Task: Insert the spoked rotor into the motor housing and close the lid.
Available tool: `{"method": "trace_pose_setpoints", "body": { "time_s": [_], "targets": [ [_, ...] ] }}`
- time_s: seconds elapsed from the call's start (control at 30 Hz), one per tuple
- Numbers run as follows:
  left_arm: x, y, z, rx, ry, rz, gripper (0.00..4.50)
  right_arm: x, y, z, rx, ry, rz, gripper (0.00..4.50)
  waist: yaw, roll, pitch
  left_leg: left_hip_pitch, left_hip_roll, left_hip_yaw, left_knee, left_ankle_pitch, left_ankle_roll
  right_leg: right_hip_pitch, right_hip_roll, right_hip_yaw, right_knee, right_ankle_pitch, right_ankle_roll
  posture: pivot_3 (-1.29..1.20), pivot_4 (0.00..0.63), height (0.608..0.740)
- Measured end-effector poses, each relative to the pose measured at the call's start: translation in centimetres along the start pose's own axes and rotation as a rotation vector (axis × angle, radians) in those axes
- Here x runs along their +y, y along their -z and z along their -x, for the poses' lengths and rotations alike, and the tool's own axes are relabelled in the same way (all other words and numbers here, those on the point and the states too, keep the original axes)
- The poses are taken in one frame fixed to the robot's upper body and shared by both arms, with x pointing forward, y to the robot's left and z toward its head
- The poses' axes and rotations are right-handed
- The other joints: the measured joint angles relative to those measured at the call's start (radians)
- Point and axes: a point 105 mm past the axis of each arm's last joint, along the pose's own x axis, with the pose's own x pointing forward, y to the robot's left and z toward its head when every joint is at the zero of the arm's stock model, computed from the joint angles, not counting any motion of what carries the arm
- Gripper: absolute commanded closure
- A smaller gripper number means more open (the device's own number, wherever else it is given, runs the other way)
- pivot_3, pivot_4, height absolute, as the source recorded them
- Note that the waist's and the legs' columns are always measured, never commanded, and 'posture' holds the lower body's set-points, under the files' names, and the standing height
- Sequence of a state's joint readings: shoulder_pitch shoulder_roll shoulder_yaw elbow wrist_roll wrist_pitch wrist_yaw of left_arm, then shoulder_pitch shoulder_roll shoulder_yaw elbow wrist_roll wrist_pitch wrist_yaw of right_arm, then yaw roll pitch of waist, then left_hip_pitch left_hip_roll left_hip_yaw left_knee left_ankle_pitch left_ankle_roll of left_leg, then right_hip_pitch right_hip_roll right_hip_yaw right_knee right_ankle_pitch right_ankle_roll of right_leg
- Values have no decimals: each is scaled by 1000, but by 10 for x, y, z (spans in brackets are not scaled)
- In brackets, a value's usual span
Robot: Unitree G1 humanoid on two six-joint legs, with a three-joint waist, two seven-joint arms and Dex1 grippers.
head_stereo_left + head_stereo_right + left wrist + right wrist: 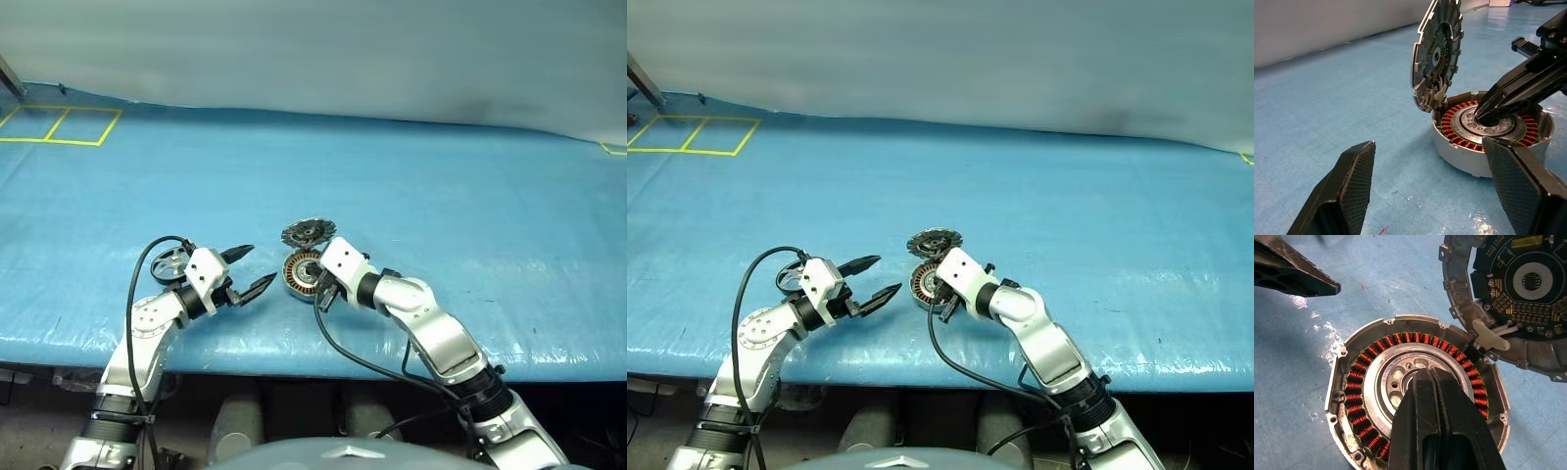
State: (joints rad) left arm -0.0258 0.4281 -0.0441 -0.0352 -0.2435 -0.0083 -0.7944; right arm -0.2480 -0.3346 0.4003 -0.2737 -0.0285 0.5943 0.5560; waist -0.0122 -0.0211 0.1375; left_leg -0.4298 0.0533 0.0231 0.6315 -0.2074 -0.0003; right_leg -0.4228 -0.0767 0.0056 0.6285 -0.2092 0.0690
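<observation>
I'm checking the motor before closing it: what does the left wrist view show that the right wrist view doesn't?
Left wrist view: the left tool open, and the motor housing's outer wall. Right wrist view: the lid's circuit board face-on, and screw holes around the housing's rim. Both: lid open, right tool shut at the housing's centre.

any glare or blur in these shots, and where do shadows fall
Left wrist view: white glare on the wet-looking blue table beside the motor housing; near left gripper fingers soft. Right wrist view: glare patches beside the housing, right gripper blurred up close. Eye views: even light, faint shadows.
</observation>
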Motion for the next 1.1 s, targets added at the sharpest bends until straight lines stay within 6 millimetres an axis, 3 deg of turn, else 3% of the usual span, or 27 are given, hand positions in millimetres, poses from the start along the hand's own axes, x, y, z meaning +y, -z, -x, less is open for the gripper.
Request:
{"method": "trace_pose_setpoints", "body": {
  "time_s": [1.1],
  "targets": [
    [0,3,2,9,-6,6,698,-4,-3,3,-7,26,-11,4475,0,0,0,2,0,-1,2,0,0,3,1,0,0,1,0,0,150,740]
  ]
}}
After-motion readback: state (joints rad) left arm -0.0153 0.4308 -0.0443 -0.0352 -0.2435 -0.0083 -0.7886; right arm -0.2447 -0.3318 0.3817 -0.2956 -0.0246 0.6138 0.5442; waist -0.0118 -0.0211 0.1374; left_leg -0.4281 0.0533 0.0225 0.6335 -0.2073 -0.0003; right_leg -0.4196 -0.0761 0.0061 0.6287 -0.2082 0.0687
